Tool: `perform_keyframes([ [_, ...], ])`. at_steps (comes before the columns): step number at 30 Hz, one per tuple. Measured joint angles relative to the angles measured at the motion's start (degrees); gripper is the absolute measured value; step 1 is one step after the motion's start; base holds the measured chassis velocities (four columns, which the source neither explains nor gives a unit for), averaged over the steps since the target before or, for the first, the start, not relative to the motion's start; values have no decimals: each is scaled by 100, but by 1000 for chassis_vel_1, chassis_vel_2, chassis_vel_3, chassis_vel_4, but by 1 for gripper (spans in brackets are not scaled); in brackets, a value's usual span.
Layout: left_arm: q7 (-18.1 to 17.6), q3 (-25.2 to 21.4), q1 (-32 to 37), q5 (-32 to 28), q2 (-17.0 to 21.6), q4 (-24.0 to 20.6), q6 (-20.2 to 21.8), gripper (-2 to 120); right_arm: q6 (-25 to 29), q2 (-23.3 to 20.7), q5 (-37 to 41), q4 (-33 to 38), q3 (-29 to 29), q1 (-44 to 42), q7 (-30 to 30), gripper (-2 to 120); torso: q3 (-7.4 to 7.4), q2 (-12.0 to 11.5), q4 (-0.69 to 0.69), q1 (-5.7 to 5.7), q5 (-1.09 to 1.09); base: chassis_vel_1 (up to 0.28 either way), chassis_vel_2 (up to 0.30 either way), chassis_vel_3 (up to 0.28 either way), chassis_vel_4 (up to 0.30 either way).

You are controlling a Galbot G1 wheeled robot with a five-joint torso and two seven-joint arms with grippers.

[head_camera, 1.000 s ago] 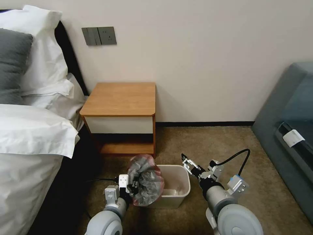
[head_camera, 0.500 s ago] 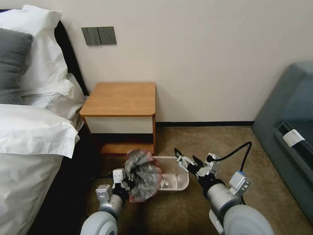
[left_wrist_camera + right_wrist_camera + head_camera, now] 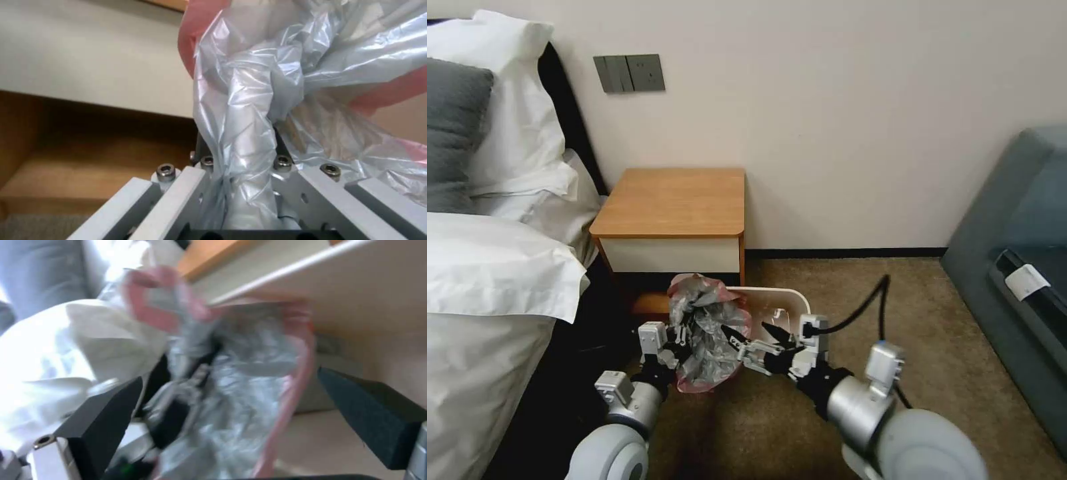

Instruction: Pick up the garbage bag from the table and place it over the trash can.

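The garbage bag (image 3: 707,333), crumpled grey plastic with a pinkish-red rim, hangs bunched in my left gripper (image 3: 677,343), well above the carpet in front of the table (image 3: 674,200). The left wrist view shows the left gripper (image 3: 242,186) shut on a twisted fold of the bag (image 3: 249,100). My right gripper (image 3: 750,333) is open and points left at the bag. In the right wrist view the right gripper (image 3: 229,380) has the bag (image 3: 240,380) between its spread fingers. The beige trash can (image 3: 790,300) lies right behind the bag, tilted with its mouth toward me, close to the table's lower shelf.
A bed with white linen (image 3: 494,267) fills the left side, right beside the table. A grey sofa (image 3: 1020,267) stands at the right. Brown carpet (image 3: 860,287) lies open between the bin and the sofa. The wall is directly behind the table.
The trash can has moved away from me toward the table and tipped. Both arms have followed it forward. The right gripper swung left to the bag, which the left gripper still holds.
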Motion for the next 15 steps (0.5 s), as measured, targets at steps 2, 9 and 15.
perform_keyframes([
  [2,50,-17,31,7,-11,-21,-75,6,2,87,22,-152,-145,179,287,100,0,0,0,0,0,0,0,0,0],
  [9,168,-75,99,37,-38,-64,-197,6,117,302,155,-426,-360,426,563,96,0,0,0,0,0,0,0,0,0],
  [15,242,-143,140,39,-63,-111,-229,6,225,444,160,-593,-400,489,579,74,0,0,0,0,0,0,0,0,0],
])
